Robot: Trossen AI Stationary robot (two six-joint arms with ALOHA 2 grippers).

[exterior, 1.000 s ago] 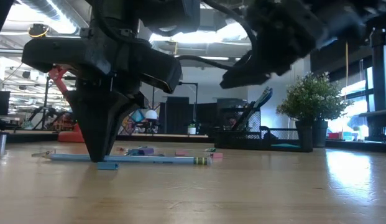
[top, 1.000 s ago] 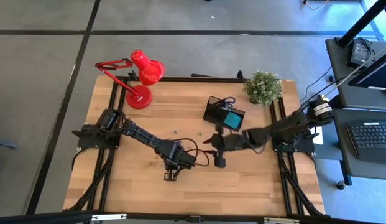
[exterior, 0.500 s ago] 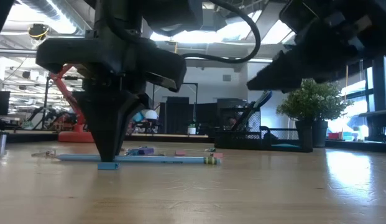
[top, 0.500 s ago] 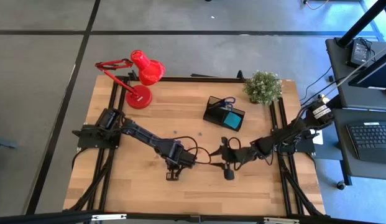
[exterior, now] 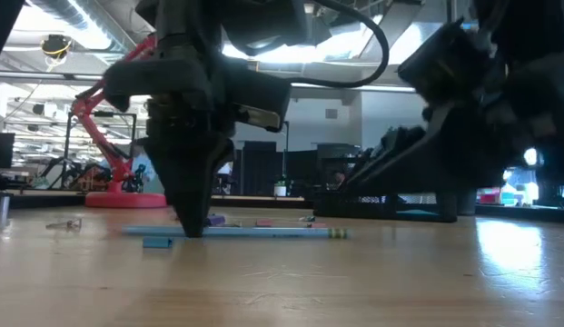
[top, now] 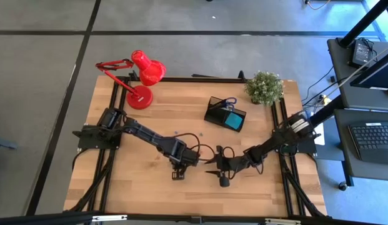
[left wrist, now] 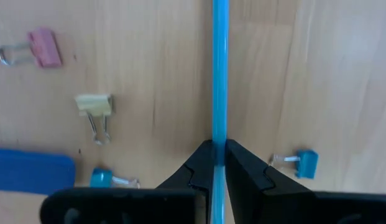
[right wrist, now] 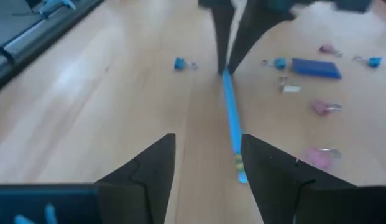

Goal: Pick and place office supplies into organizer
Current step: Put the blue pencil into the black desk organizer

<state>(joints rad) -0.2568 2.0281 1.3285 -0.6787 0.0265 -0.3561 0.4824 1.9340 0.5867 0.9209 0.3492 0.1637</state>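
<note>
Black two-finger left gripper (left wrist: 218, 163): tapered dark fingers pinched onto a slim light-blue pencil (left wrist: 219, 74), tips down at the wooden tabletop (top: 150, 187), front centre of the table.

Pencil, light-blue, smooth round shaft: lying flat on the wood between the closed fingers; in the right wrist view it ends in a yellow-banded ferrule (right wrist: 239, 163) pointing toward the right gripper.

Black two-finger right gripper (right wrist: 205, 168): fingers spread apart, holding nothing, low over the table just beside the left gripper and facing the pencil's banded end.

Small binder clips, scattered on the wood around the pencil: three pink clips with wire handles (left wrist: 32, 50), one pale yellow clip (left wrist: 96, 109), three blue clips (left wrist: 299, 162) (left wrist: 105, 179).

Flat blue rectangular piece (left wrist: 31, 169): lying near the yellow clip, material unclear.

Black boxy desk organizer (top: 225, 113): toward the back of the table, right of centre, well apart from both grippers; a square teal pad (top: 232, 120) and blue-handled scissors (top: 229, 102) sit in it.

Red desk lamp (top: 139, 78), glossy, jointed arm: back left corner.

Small green potted plant (top: 264, 87), bushy: back right corner, near the organizer.
</note>
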